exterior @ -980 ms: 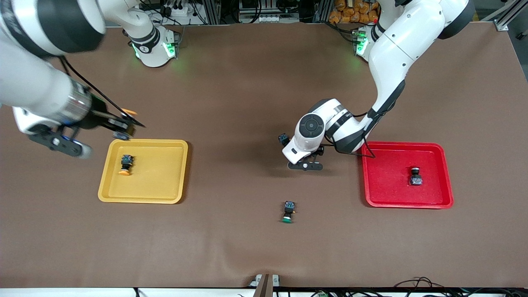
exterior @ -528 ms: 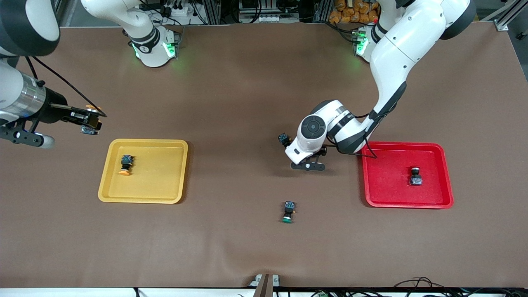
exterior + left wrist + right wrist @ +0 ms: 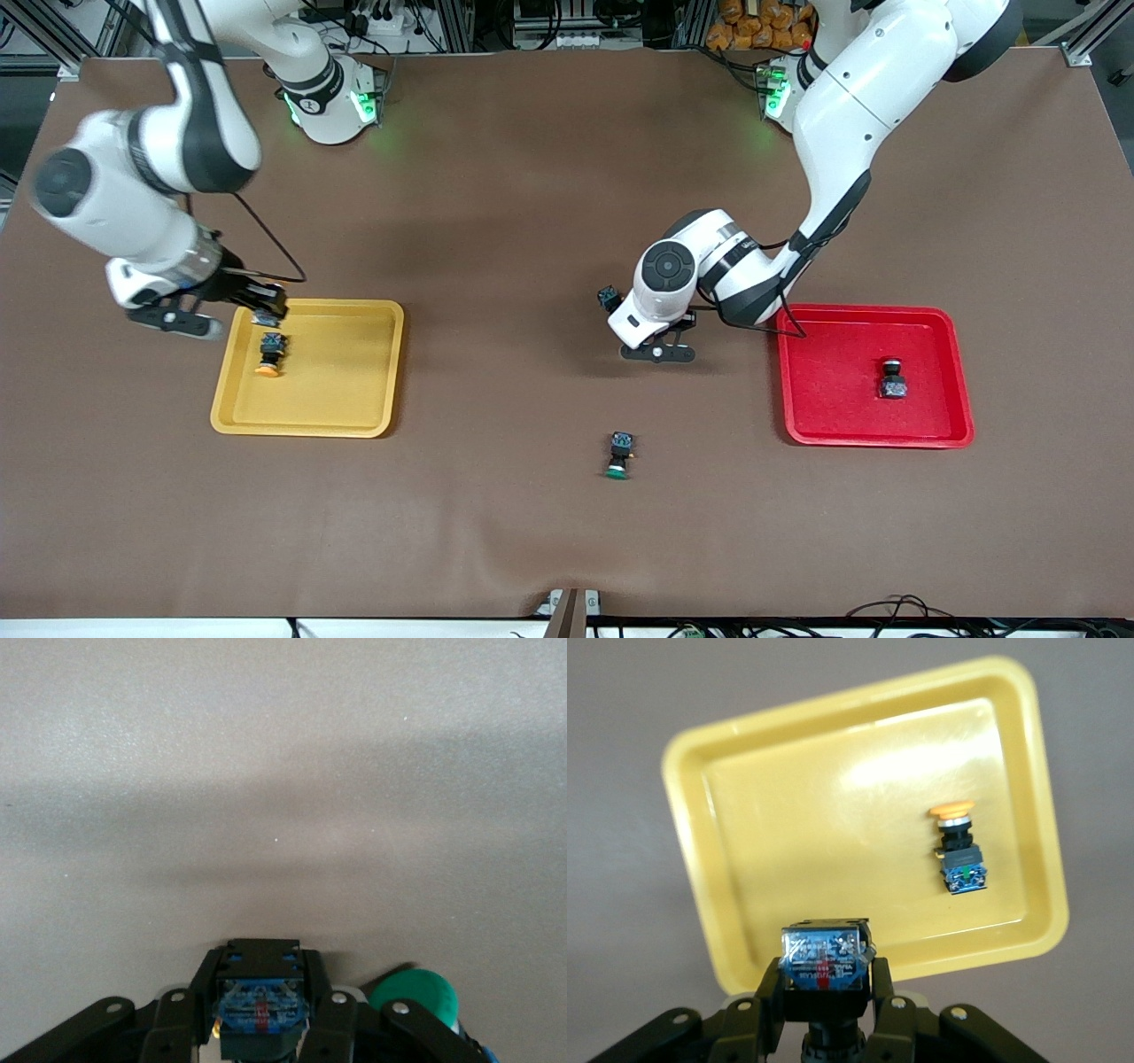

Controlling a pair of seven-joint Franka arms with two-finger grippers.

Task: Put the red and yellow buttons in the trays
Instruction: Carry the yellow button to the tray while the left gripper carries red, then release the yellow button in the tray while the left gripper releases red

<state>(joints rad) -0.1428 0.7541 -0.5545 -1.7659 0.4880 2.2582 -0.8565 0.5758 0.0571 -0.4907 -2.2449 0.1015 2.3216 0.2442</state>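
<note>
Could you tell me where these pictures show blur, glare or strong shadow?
Front view: the right arm's upper links are motion-blurred above the yellow tray. Right wrist view: pale glare on the tray floor; the held button is soft. Left wrist view: a broad shadow band crosses the table.

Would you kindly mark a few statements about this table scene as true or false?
1. The yellow tray holds one yellow-capped button. True.
2. The right gripper is open and empty. False: it is shut on a carried button over the yellow tray's rim.
3. A green-capped button lies on the table, outside both trays. True.
4. The red tray holds two buttons. False: just one black-bodied button.
5. The left gripper is shut on a second button. True.
</note>
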